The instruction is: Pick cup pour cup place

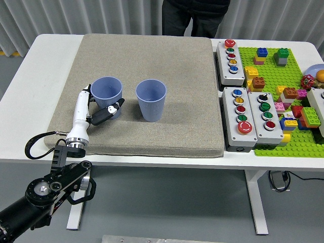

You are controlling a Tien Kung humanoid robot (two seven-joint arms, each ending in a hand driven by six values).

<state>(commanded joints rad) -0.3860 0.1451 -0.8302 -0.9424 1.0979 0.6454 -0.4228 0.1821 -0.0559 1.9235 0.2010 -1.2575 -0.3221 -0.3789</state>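
blue and light, the thin plastic cup (pixel 106 92) at the left middle of the frame sits on the mat with the left robot hand (pixel 98 109) wrapped around its side, so squeeze gently low down.

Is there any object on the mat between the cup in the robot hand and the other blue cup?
Nothing visible. The left robot hand grips the left cup, and only bare mat lies between it and the second cup.
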